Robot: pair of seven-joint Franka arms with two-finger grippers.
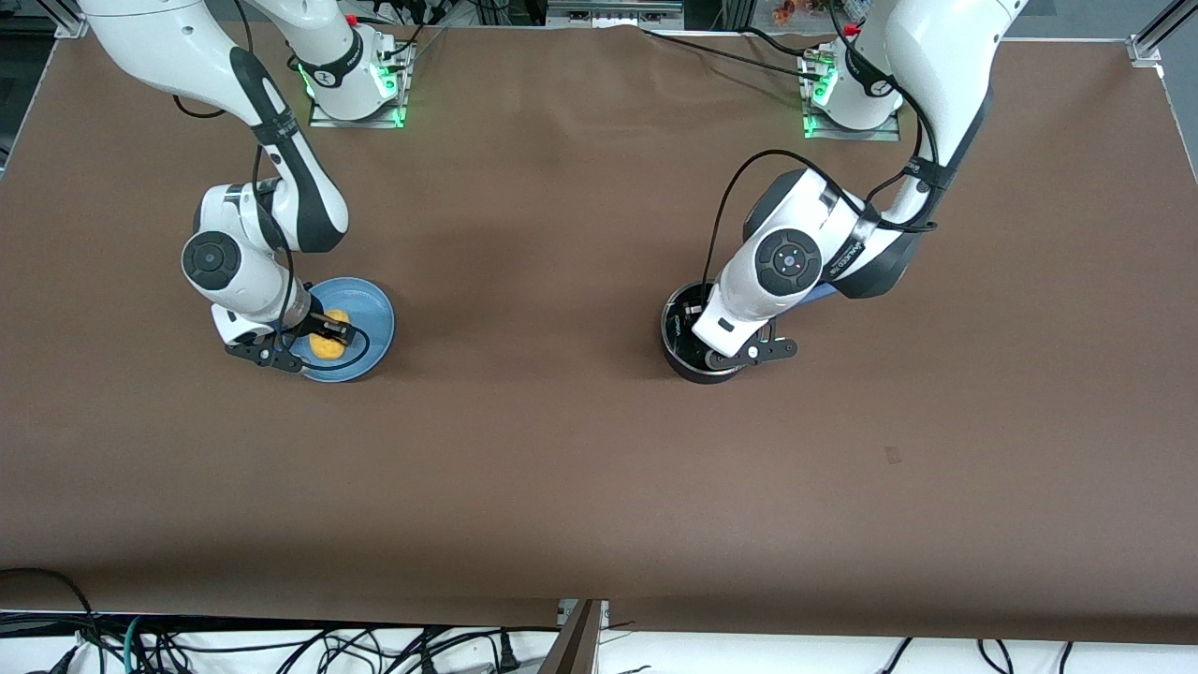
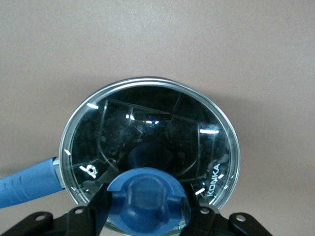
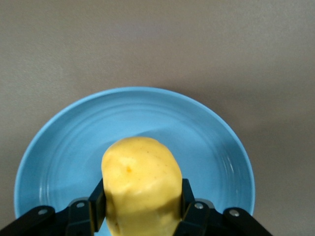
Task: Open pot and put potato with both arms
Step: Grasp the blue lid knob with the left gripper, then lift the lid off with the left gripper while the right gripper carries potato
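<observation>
Both grips set, nothing raised yet. Nearest the front camera, toward the left arm's end: left gripper [image 2: 143, 209] clamped on the blue knob [image 2: 146, 196] of the glass lid [image 2: 147, 128] covering the pot [image 1: 697, 365]. Best lifted straight up, level, well clear of the rim. Slightly farther, toward the right arm's end: right gripper [image 3: 142, 206] pinching the potato [image 3: 141, 184] on the blue plate [image 3: 74, 147]. Bare table between; only the lid barring the way.

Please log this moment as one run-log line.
left gripper: shut on blue lid knob of black glass-lidded pot | right gripper: shut on yellow potato over light-blue plate
</observation>
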